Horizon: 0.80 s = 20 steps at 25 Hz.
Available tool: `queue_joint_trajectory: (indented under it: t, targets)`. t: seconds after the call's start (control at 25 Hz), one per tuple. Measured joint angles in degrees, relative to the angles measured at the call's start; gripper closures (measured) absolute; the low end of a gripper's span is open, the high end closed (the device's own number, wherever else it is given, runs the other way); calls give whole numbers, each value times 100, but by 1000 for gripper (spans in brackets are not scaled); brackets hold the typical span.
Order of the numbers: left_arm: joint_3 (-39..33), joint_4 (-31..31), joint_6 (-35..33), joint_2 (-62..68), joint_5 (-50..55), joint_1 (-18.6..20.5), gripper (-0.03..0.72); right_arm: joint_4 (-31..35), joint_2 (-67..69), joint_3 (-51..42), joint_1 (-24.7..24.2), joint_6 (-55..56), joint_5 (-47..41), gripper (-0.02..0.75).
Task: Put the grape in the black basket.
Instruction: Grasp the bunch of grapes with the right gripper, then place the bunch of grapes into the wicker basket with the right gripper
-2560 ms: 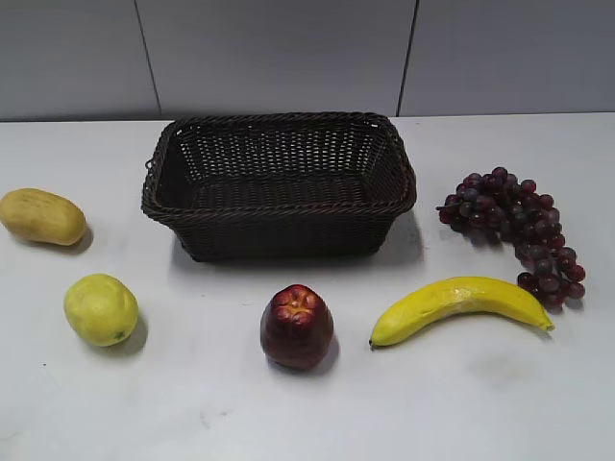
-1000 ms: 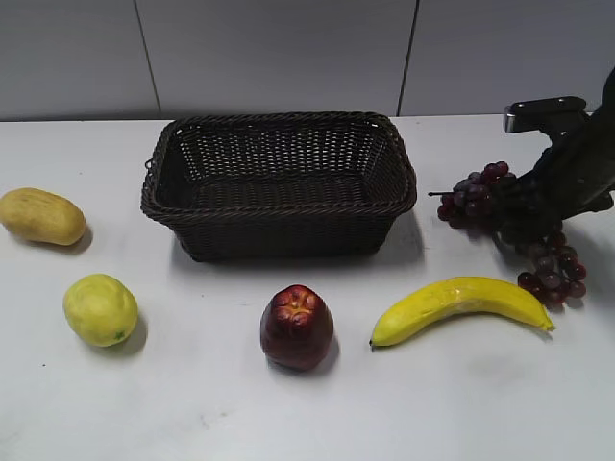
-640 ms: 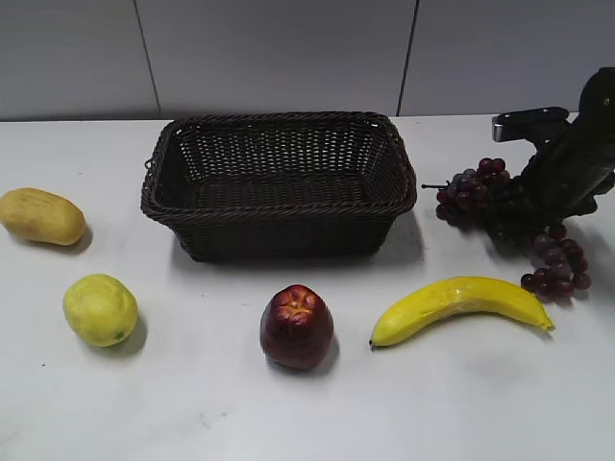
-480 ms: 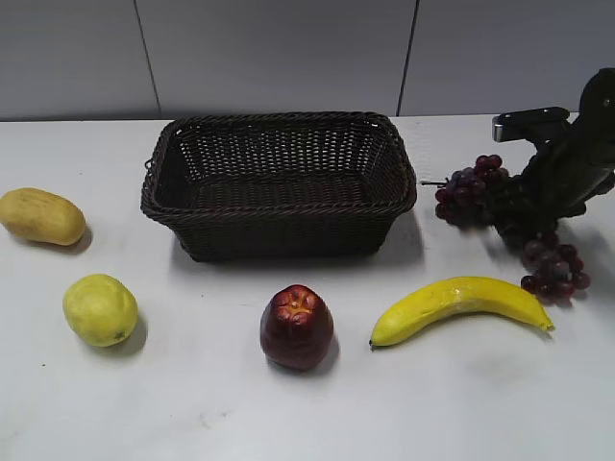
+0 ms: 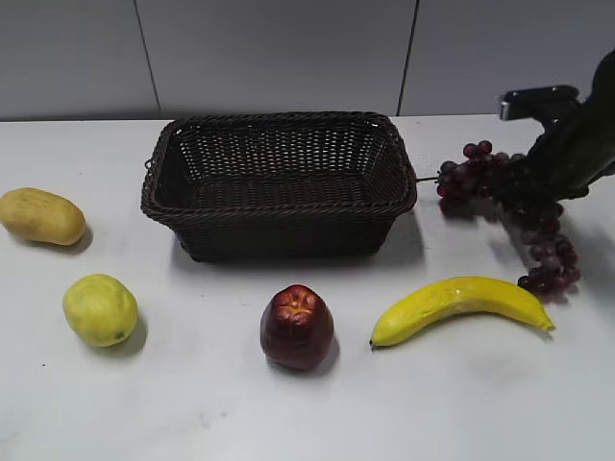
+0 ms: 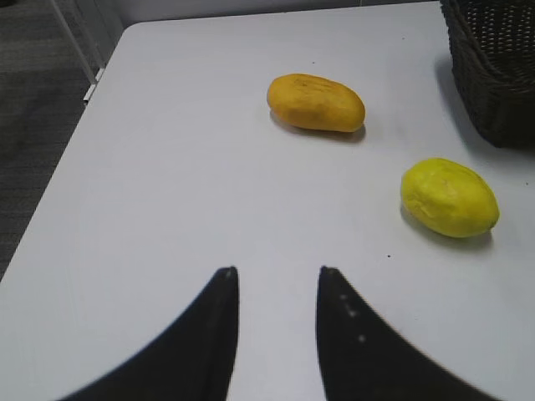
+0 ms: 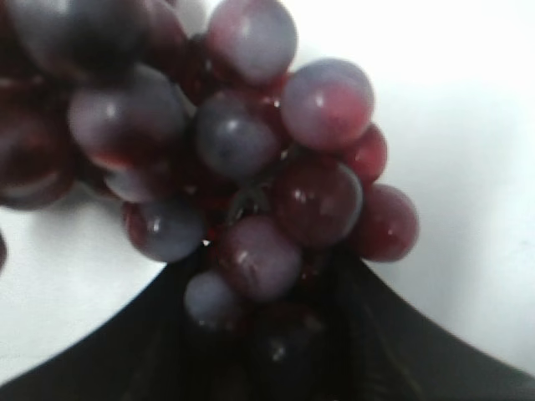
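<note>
The grape (image 5: 476, 173) is a dark purple-red bunch at the right of the exterior view, lifted at its thick end with its tail (image 5: 550, 259) hanging down toward the table. My right gripper (image 5: 524, 187) is shut on the grape; in the right wrist view the grapes (image 7: 251, 184) fill the frame between the jaws (image 7: 267, 292). The black basket (image 5: 279, 182), woven wicker, stands empty at the centre, left of the grape. My left gripper (image 6: 274, 276) is open and empty over bare table, out of the exterior view.
A banana (image 5: 461, 305) lies just below the hanging grapes. A dark red apple (image 5: 297, 327) sits in front of the basket. A lemon (image 5: 100, 309) and a yellow-orange mango (image 5: 41, 216) lie at the left; both show in the left wrist view (image 6: 449, 197), (image 6: 316, 103).
My right arm came in from the right, closed on the grape bunch and has raised its thick end; the bunch has shifted up and its tail now dangles. The other fruit has not moved.
</note>
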<state>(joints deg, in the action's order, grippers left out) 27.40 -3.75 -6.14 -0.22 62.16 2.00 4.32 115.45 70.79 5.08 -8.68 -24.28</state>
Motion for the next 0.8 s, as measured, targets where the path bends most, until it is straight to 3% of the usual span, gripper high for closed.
queue_joint_trajectory:
  t: [0.32,0.8]
  targets:
    - [0,0,0,0,0,0,452,232,-1396,0,189,-467,298,449]
    - [0,0,0,0,0,0,452,336,-2246,617,1637,-673,896,458]
